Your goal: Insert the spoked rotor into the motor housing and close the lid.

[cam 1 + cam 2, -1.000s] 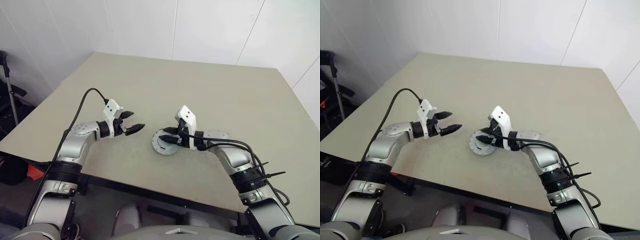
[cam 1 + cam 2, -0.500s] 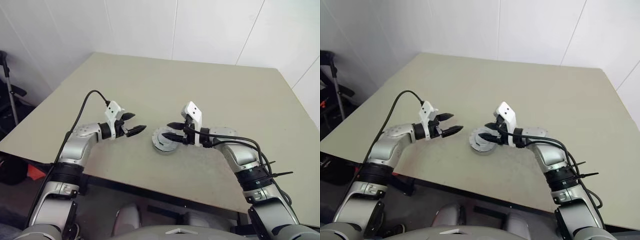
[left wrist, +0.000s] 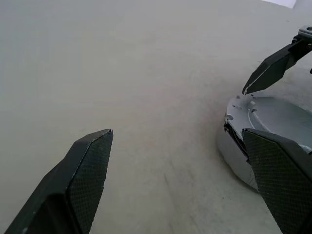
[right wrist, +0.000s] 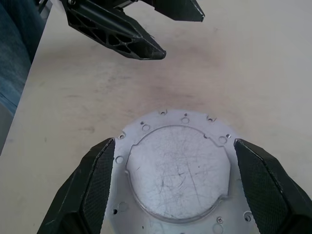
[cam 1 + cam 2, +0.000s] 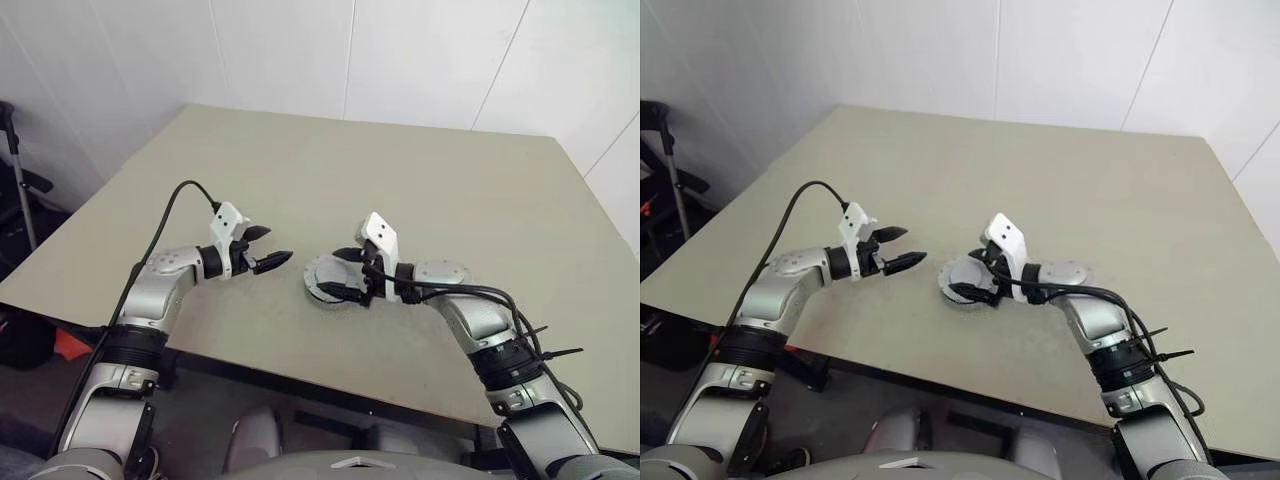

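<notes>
The motor housing [image 5: 322, 283] lies flat on the table as a round silver puck. Its lid [image 4: 178, 170] lies shut on top, a plain silver face with small holes around the edge. The spoked rotor is hidden. My right gripper [image 5: 340, 273] hovers just over the puck, open, one finger on either side of the lid and nothing between them. My left gripper [image 5: 275, 245] hangs open a short way to the left of the housing [image 3: 273, 119], apart from it and pointing at it.
The beige table [image 5: 420, 190] stretches far behind and to both sides of the housing. Its front edge [image 5: 300, 375] runs close below both arms. A black cable [image 5: 165, 215] loops up from the left wrist.
My right gripper's fingers have spread from a narrow stance at the housing's top to wide open. The left gripper has stayed where it was.
</notes>
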Motion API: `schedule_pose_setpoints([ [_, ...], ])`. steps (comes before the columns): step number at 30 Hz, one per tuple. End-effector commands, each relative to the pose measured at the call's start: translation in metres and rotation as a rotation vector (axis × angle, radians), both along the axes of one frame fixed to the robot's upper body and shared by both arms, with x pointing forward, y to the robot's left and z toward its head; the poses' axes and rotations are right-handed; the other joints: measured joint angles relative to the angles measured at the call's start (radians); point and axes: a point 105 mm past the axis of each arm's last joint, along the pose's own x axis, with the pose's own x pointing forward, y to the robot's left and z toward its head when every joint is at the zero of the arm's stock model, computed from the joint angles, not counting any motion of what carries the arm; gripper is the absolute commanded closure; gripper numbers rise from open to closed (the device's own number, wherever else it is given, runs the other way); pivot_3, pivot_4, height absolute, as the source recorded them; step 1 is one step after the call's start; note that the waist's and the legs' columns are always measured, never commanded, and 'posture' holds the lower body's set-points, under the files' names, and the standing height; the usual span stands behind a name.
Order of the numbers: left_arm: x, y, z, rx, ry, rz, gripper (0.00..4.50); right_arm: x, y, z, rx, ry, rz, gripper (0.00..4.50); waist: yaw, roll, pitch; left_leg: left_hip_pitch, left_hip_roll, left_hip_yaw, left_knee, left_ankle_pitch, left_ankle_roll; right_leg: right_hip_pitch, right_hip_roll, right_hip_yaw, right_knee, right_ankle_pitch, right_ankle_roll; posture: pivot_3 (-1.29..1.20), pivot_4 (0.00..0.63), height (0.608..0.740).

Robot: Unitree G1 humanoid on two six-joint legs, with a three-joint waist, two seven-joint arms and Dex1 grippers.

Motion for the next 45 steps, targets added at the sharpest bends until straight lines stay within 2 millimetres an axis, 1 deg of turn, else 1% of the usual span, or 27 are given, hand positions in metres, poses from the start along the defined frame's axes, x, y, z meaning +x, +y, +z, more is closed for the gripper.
schedule_pose_setpoints([
  [1,0.002,0.001,0.012,0.004,-0.045,-0.008,0.00,-0.003,0.003,0.012,0.003,-0.056,0.024,0.10,0.000,0.000,0.000,0.000,0.000,0.000,0.000,0.000,0.000,0.000,0.000,0.000,0.000,0.000,0.000,0.00,0.000,0.740],
  [10,0.003,0.000,0.012,0.006,-0.047,-0.012,0.00,0.003,0.003,0.000,-0.036,-0.082,-0.003,0.10,0.000,0.000,0.000,0.000,0.000,0.000,0.000,0.000,0.000,0.000,0.000,0.000,0.000,0.000,0.000,0.00,0.000,0.740],
  [16,0.003,0.003,0.013,0.012,-0.053,-0.004,0.00,0.005,0.003,-0.004,-0.046,-0.095,-0.003,0.10,-0.001,0.000,0.000,0.000,0.000,0.000,0.000,0.000,0.000,0.000,0.000,0.000,0.000,0.000,0.000,0.00,0.000,0.740],
  [19,0.003,0.004,0.013,0.014,-0.055,-0.001,0.00,0.006,0.003,-0.004,-0.044,-0.097,-0.002,0.71,-0.001,0.000,0.000,0.000,0.000,0.000,0.000,0.000,0.000,0.000,0.000,0.000,0.000,0.000,0.000,0.00,0.000,0.740],
  [21,0.003,0.004,0.013,0.015,-0.056,0.000,0.00,0.007,0.003,-0.002,-0.039,-0.102,-0.001,1.31,0.000,0.000,0.000,0.000,0.000,0.000,0.000,0.000,0.000,0.000,0.000,0.000,0.000,0.000,0.000,0.00,0.000,0.740],
  [27,0.003,0.003,0.012,0.016,-0.059,0.002,0.00,0.009,0.003,0.002,-0.036,-0.118,0.003,1.33,-0.001,0.000,0.000,0.000,0.000,0.000,0.000,0.000,0.000,0.000,0.000,0.000,0.000,0.000,0.000,0.00,0.000,0.740],
  [31,0.004,0.003,0.013,0.017,-0.061,0.001,0.00,0.006,0.002,0.000,-0.044,-0.112,0.019,1.33,-0.001,0.000,0.000,0.000,0.000,0.000,0.000,0.000,0.000,0.000,0.000,0.000,0.000,0.000,0.000,0.00,0.000,0.740],
  [38,0.004,0.002,0.012,0.018,-0.060,-0.002,0.00,0.003,-0.001,0.001,-0.044,-0.107,0.045,1.33,0.001,0.000,0.000,0.000,0.000,0.000,0.000,0.000,0.000,0.001,0.000,0.000,-0.001,0.000,0.000,0.00,0.000,0.740],
  [45,0.003,0.001,0.012,0.015,-0.058,-0.004,0.00,0.002,-0.002,-0.004,-0.064,-0.106,0.056,1.33,0.001,0.000,0.000,0.000,0.000,0.000,0.000,0.000,0.000,0.000,0.000,0.000,-0.001,0.000,0.000,0.00,0.000,0.740],
])
